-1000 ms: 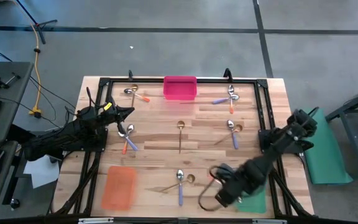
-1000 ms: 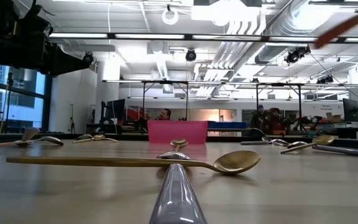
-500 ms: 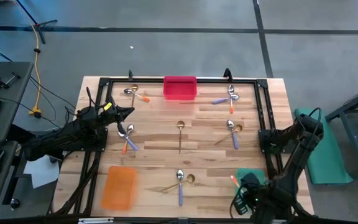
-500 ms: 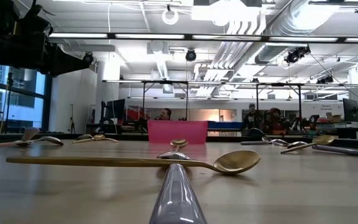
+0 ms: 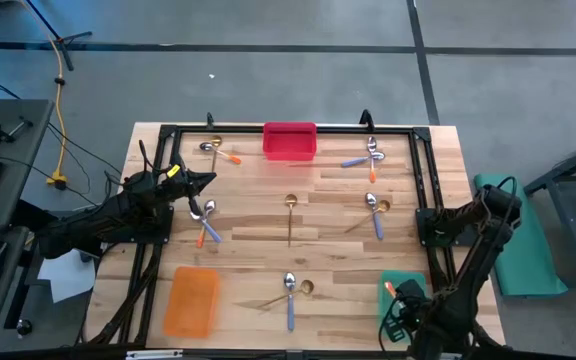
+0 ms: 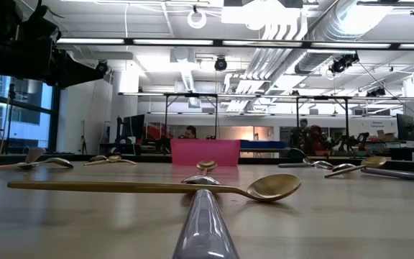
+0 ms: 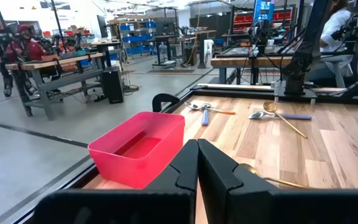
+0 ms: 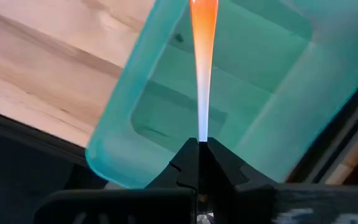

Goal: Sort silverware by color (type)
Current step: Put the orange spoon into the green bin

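My right gripper (image 5: pixel 398 300) is at the table's near right corner, over the teal tray (image 5: pixel 408 283), shut on an orange-handled spoon (image 8: pixel 202 68). My left gripper (image 5: pixel 206 180) stands shut and level at the left side, touching nothing. Other spoons lie flat on the wood. A purple-handled one (image 5: pixel 289 298) and a gold one (image 5: pixel 303 288) lie near the front. A gold one (image 5: pixel 290 215) lies mid-table, and an orange-handled one (image 5: pixel 205 228) lies by the left gripper. More lie at the far left (image 5: pixel 218 150) and far right (image 5: pixel 368 156). My right gripper pinches the spoon between its two fingers at the pale end of the handle (image 8: pixel 199 134); the bowl is hidden behind the fingers. The fingers point down from above. The orange handle runs on past the fingertips in line with them, lifted over the teal tray.
A pink tray (image 5: pixel 289 140) stands at the far edge's middle and an orange tray (image 5: pixel 190 300) at the near left. A black frame (image 5: pixel 423 180) runs round the work area. The wood between the spoons is bare.
My right gripper has carried the orange-handled spoon from the near middle of the table toward the right edge, to above the teal tray. It has sunk a little and rolled about its own axis, staying shut on the spoon.
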### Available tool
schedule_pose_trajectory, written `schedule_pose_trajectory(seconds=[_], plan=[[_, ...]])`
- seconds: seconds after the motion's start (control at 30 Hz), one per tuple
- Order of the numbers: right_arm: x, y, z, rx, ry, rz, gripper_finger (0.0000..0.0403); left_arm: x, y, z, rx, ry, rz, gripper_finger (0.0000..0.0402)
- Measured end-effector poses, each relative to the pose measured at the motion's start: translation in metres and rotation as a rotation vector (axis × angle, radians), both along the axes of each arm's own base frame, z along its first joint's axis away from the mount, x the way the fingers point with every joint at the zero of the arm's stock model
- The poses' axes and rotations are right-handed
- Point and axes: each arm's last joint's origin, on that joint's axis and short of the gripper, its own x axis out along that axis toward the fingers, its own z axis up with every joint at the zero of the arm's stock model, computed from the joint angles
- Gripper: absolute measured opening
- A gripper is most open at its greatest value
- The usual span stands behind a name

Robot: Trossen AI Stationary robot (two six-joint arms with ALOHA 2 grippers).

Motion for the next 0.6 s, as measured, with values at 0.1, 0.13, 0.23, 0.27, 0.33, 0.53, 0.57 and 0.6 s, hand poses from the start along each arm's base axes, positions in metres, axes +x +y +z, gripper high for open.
schedule_pose_trajectory(seconds=[0.1,0.13,0.23,0.27,0.33,0.53,0.57,0.6], plan=[[0.001,-0.003,-0.004,-0.013,0.007,-0.008,0.0,0.0,0.0,0.0,0.0,0.001,0.0,0.0],[0.001,-0.003,-0.006,-0.013,0.007,-0.009,0.0,0.0,0.0,0.0,0.0,0.0,0.0,0.0],[0.001,-0.006,-0.012,-0.023,0.017,-0.013,0.0,0.0,0.0,0.0,0.0,0.0,0.0,0.0],[0.001,-0.007,-0.014,-0.023,0.018,-0.016,0.0,0.0,0.0,0.0,0.0,0.0,0.0,0.0],[0.002,-0.009,-0.019,-0.024,0.018,-0.019,0.0,0.0,0.0,0.0,0.0,0.0,0.0,0.0],[0.002,-0.012,-0.035,-0.003,0.009,-0.024,0.0,0.0,0.0,0.0,0.0,0.0,0.0,0.0],[0.001,-0.012,-0.038,-0.004,0.009,-0.024,0.0,0.0,0.0,0.0,0.0,0.0,0.0,0.0],[0.001,-0.013,-0.04,-0.005,0.01,-0.024,0.0,0.0,0.0,0.0,0.0,0.0,0.0,0.0]])
